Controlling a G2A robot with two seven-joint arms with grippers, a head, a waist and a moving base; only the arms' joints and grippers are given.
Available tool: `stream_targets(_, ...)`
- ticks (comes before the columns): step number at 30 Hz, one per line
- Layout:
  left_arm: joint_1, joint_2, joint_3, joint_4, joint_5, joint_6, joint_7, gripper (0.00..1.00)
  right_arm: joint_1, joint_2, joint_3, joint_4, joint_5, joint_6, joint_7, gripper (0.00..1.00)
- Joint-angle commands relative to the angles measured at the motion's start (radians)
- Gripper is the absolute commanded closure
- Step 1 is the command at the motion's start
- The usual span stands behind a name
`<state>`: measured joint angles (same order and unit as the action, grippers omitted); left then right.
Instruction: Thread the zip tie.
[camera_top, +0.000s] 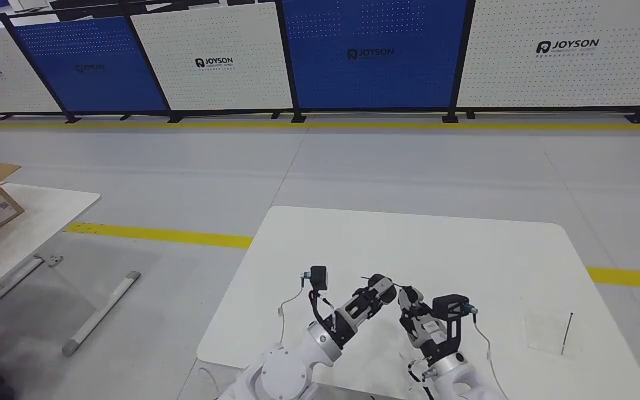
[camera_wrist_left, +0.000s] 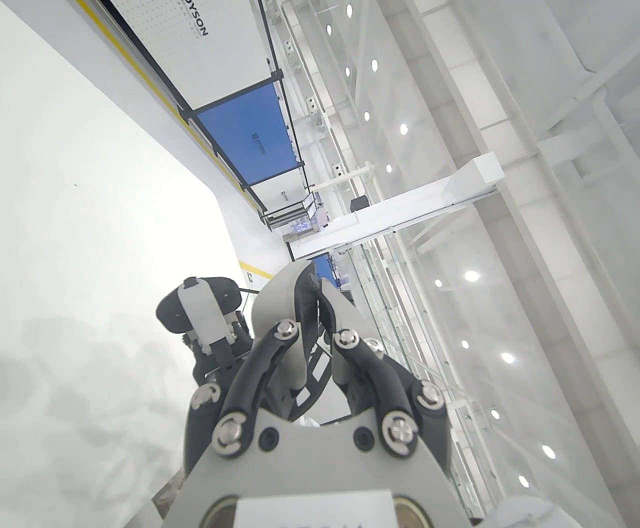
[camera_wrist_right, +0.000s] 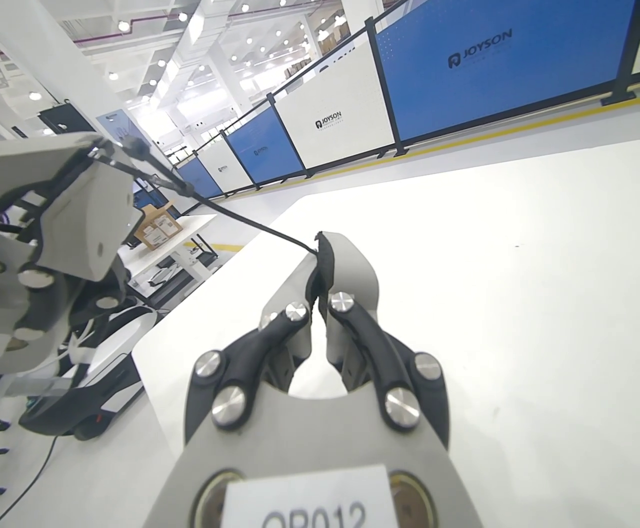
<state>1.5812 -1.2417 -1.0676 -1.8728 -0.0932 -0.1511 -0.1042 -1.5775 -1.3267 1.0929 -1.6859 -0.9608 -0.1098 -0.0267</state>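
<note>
The right gripper (camera_wrist_right: 318, 260) had its two fingers pressed tight together on one end of the black zip tie (camera_wrist_right: 240, 217). It was up in the air over the near side of the white table (camera_wrist_right: 500, 300). The zip tie ran in a nearly straight line from that grip, above the table, to the tip of the left gripper (camera_wrist_left: 316, 287). The left gripper's fingers were squeezed together too, and the other end of the zip tie met them at the tip, so it seemed pinched there. A small thick bit sat on the zip tie close to that end. From above, both grippers were tip to tip over the near middle of the table, just beside each other. No part of the zip tie touched the table. Near the table's right edge lay a flat clear piece (camera_top: 545, 330), with a thin black strip (camera_top: 568, 332) just beside it, well apart from both grippers.
</note>
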Motion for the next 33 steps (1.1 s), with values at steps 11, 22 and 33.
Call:
stream_targets(11, 0.011, 0.003, -0.003, -0.007, -0.001, -0.03, -0.011, 1.0, 0.004, -0.002, -0.006, 0.006, -0.003, 0.005, -0.003, 1.0)
stream_targets(22, 0.018, 0.005, -0.003, -0.013, 0.002, -0.042, -0.017, 1.0, 0.005, -0.003, -0.007, 0.01, 0.0, 0.002, -0.007, 1.0)
stream_targets(33, 0.034, 0.009, 0.002, -0.028, 0.026, -0.056, -0.017, 1.0, 0.006, -0.003, -0.007, 0.013, -0.001, 0.0, -0.008, 1.0)
